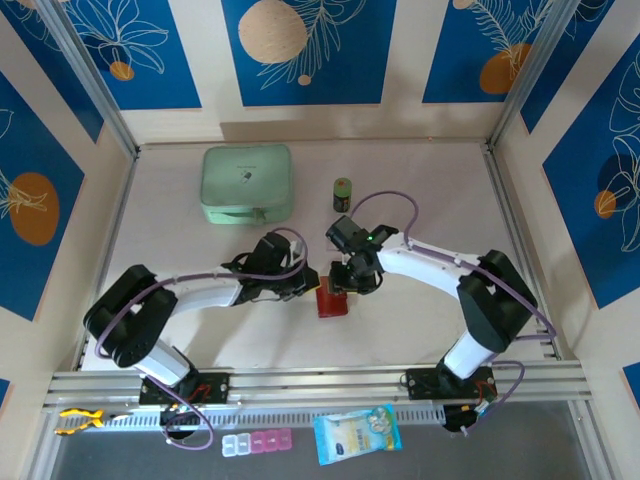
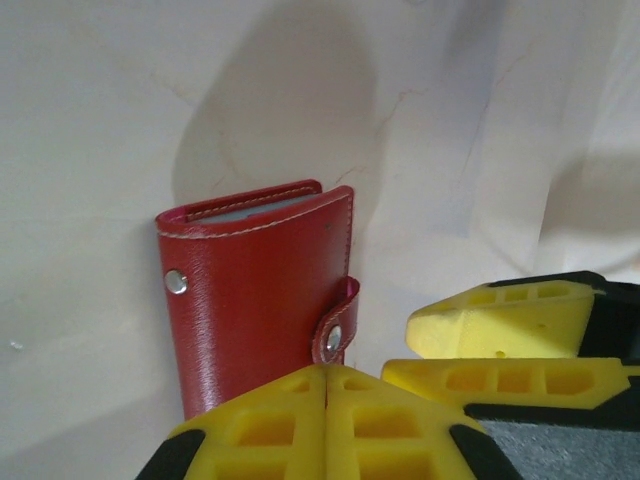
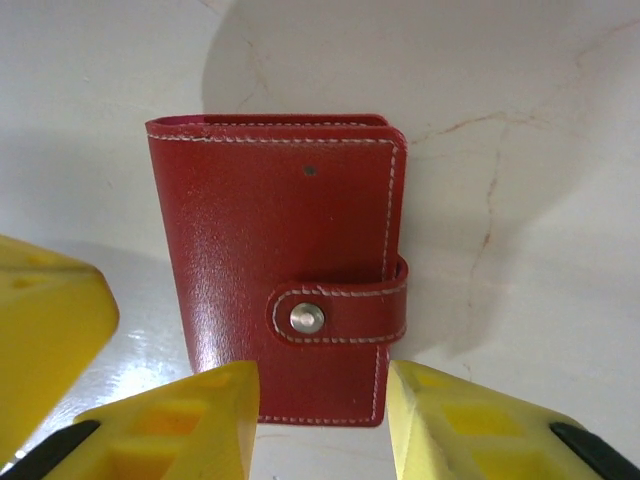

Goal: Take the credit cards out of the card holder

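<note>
On pale table point(image 1: 420, 180) — blue-panelled walls point(image 1: 310, 50) around — card holder point(image 1: 331, 302) lies snapped.

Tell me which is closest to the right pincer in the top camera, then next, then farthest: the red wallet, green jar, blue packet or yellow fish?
From the right pincer:
1. the card holder, just under it, mid-table.
2. the green jar, behind it toward the back wall.
3. the blue packet, in front, past the rail.
4. the yellow fish, far front-left corner.
</note>
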Controlling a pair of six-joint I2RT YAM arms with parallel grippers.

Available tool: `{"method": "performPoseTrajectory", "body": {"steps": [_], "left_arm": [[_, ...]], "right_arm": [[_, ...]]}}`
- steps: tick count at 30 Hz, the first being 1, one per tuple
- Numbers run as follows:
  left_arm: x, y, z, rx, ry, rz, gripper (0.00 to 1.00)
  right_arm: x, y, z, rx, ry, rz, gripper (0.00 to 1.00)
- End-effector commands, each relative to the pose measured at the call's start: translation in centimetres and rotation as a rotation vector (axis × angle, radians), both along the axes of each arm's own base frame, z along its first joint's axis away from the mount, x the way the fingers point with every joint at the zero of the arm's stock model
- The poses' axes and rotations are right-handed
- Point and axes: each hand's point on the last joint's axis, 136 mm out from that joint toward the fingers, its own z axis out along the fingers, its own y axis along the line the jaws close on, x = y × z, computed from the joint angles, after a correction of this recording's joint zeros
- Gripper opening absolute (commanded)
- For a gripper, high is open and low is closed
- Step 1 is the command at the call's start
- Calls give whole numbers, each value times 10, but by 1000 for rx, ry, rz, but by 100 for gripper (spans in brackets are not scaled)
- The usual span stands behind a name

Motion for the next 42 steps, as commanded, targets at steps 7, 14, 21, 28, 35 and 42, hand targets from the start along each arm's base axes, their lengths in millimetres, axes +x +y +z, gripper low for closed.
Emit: {"method": "performPoseTrajectory", "body": {"steps": [7, 14, 21, 28, 35, 42], "left_arm": [[-1, 1, -7, -28, 31, 47, 0], [-4, 3, -11, -29, 50, 57, 0], [-7, 1, -14, -45, 73, 51, 0], [-9, -4, -17, -48, 84, 42, 0], [-13, -9, -26, -30, 107, 29, 0], [-18, -5, -39, 4, 137, 33, 0]], "right_arm": [[4, 8, -7, -131, -25, 75, 37], [4, 9, -14, -195, -24, 103, 37], [2, 8, -26, -206, 4, 106, 37], [-1, 5, -35, -186, 30, 88, 33], [-5, 5, -39, -167, 44, 78, 28], [-6, 4, -40, -153, 42, 67, 23]]}}
